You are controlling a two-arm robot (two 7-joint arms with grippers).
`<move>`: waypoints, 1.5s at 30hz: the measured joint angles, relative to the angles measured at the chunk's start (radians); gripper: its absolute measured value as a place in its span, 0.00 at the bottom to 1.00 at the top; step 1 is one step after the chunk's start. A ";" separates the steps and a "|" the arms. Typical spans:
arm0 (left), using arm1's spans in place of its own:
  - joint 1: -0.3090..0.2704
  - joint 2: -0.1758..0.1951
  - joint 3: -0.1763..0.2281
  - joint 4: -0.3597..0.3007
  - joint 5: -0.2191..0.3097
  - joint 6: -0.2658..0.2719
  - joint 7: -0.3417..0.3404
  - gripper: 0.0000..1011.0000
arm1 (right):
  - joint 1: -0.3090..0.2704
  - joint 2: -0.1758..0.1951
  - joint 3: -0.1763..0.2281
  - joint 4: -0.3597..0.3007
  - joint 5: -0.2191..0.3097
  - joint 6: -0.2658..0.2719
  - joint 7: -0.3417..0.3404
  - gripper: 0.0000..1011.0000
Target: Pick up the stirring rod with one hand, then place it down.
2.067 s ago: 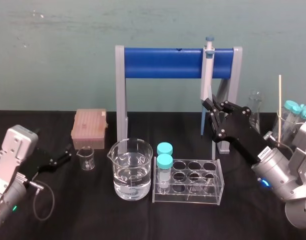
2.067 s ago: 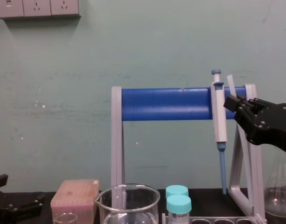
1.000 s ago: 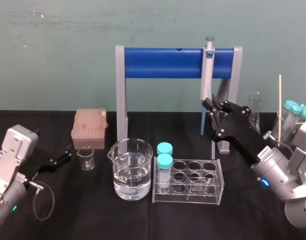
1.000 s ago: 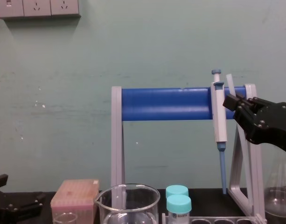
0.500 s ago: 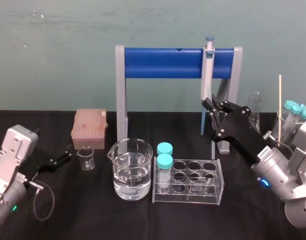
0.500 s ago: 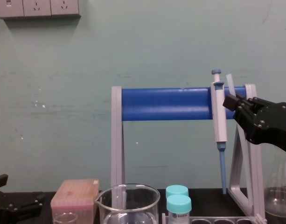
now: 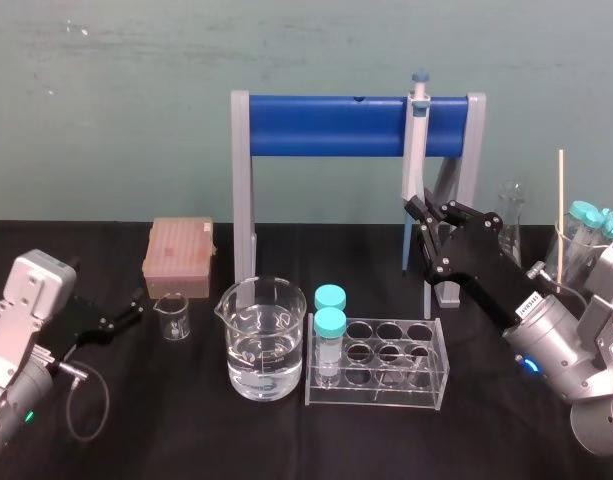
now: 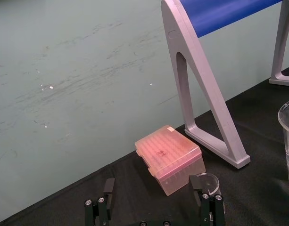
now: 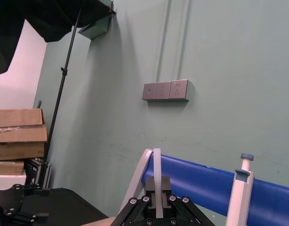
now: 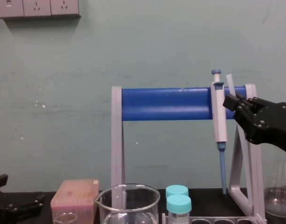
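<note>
Pinches the stirring rod (image 9: pixel 156 170) upright in the right gripper (image 7: pixel 431 214) beside the pipette (image 7: pixel 414 180) and rests the left gripper (image 7: pixel 121 312), spread, by the tabletop's (image 7: pixel 176 425) left edge.

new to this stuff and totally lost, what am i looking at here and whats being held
This is a robot with two arms ending in grippers. One camera looks down from its head, one forward from its chest, and one sits on each wrist. On the black table stand a pink box, a small beaker, a big beaker of water, a rack with two capped tubes, and a blue stand with a pipette hanging on it. The right gripper, beside that stand, is shut on a thin white plastic rod. The left gripper rests open and idle, low on the left.
</note>
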 joint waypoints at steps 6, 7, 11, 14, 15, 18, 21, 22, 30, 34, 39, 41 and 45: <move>0.000 0.000 0.000 0.000 0.000 0.000 0.000 0.99 | 0.000 0.000 0.000 0.000 0.000 0.000 0.000 0.07; 0.000 0.000 0.000 0.000 0.000 0.000 0.000 0.99 | 0.000 0.000 0.000 0.000 0.000 0.000 0.000 0.07; 0.000 0.000 0.000 0.000 0.000 0.000 0.000 0.99 | 0.000 0.000 0.000 0.000 0.000 0.000 0.000 0.07; 0.000 0.000 0.000 0.000 0.000 0.000 0.000 0.99 | 0.000 0.000 0.000 0.000 0.000 0.000 0.000 0.07; 0.000 0.000 0.000 0.000 0.000 0.000 0.000 0.99 | 0.000 0.000 0.000 0.000 0.000 0.000 0.000 0.07; 0.000 0.000 0.000 0.000 0.000 0.000 0.000 0.99 | 0.000 0.000 0.000 0.000 0.000 0.000 0.000 0.07; 0.000 0.000 0.000 0.000 0.000 0.000 0.000 0.99 | 0.000 0.000 0.000 0.000 0.000 0.000 0.000 0.07; 0.000 0.000 0.000 0.000 0.000 0.000 0.000 0.99 | 0.000 0.000 0.000 0.000 0.000 0.000 0.000 0.07; 0.000 0.000 0.000 0.000 0.000 0.000 0.000 0.99 | 0.000 0.000 0.000 0.000 0.000 0.000 0.000 0.07; 0.000 0.000 0.000 0.000 0.000 0.000 0.000 0.99 | 0.000 0.000 0.000 0.000 0.000 0.000 0.000 0.07; 0.000 0.000 0.000 0.000 0.000 0.000 0.000 0.99 | 0.000 0.000 0.000 0.000 0.000 0.000 0.000 0.07; 0.000 0.000 0.000 0.000 0.000 0.000 0.000 0.99 | 0.000 0.000 0.000 0.000 0.000 0.000 0.000 0.07; 0.000 0.000 0.000 0.000 0.000 0.000 0.000 0.99 | 0.000 0.000 0.000 0.000 0.000 0.000 0.000 0.07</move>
